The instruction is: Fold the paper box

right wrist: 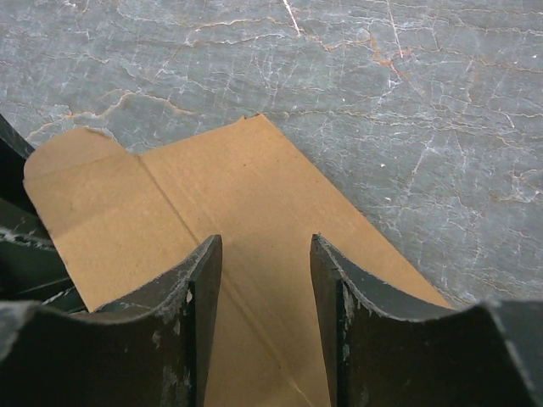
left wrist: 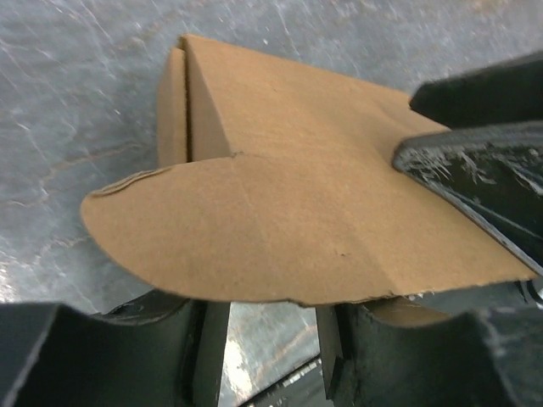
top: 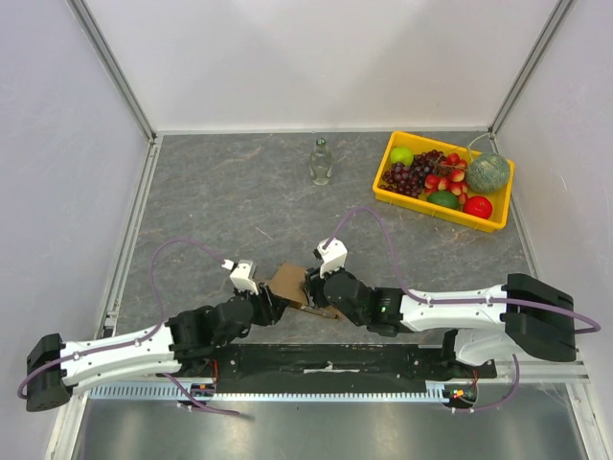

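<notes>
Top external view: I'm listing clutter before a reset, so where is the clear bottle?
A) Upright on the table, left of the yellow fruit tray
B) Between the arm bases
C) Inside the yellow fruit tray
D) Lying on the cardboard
A: the clear bottle stands upright on the table, apart from the yellow fruit tray on its left side.

before me the grey marbled table [top: 211, 192] holds the paper box [top: 287, 283], a glass bottle [top: 322, 163] and a yellow fruit tray [top: 421, 205].

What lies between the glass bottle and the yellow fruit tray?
Nothing: the top view shows bare grey tabletop between the glass bottle and yellow fruit tray.
</notes>
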`<state>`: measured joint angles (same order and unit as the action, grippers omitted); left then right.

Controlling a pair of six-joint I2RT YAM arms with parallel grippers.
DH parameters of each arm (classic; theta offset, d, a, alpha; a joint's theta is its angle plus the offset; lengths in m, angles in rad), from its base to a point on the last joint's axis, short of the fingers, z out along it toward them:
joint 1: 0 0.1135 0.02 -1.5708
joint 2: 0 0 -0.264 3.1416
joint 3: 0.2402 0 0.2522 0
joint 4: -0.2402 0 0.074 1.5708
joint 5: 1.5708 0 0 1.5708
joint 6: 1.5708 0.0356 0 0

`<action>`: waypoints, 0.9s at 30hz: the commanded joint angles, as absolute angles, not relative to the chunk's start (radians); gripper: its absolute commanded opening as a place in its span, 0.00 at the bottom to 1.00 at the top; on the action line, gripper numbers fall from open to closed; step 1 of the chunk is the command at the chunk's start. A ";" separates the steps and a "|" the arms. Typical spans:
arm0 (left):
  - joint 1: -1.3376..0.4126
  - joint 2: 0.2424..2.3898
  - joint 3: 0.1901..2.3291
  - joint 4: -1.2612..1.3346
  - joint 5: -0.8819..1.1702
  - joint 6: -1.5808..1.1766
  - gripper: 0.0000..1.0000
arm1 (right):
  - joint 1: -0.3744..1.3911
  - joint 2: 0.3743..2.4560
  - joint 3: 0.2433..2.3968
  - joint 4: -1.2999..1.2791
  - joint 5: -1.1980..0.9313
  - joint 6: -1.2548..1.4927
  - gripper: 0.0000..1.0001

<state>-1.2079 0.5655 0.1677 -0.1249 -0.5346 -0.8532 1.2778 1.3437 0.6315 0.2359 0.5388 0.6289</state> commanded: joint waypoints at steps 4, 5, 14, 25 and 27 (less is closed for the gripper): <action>-1.212 0.444 0.186 -0.267 -0.361 -0.942 0.49 | 1.272 1.367 0.640 0.275 0.519 0.637 0.54; -1.212 0.431 0.184 -0.276 -0.353 -0.942 0.53 | 1.272 1.370 0.638 0.276 0.517 0.637 0.54; -1.212 0.298 0.186 -0.367 -0.267 -0.954 0.60 | 1.272 1.367 0.618 0.281 0.512 0.641 0.54; -1.212 0.207 0.157 -0.351 -0.100 -0.913 0.50 | 1.272 1.371 0.598 0.293 0.512 0.643 0.54; -1.213 0.199 0.150 -0.328 -0.075 -0.908 0.46 | 1.272 1.370 0.598 0.288 0.509 0.641 0.54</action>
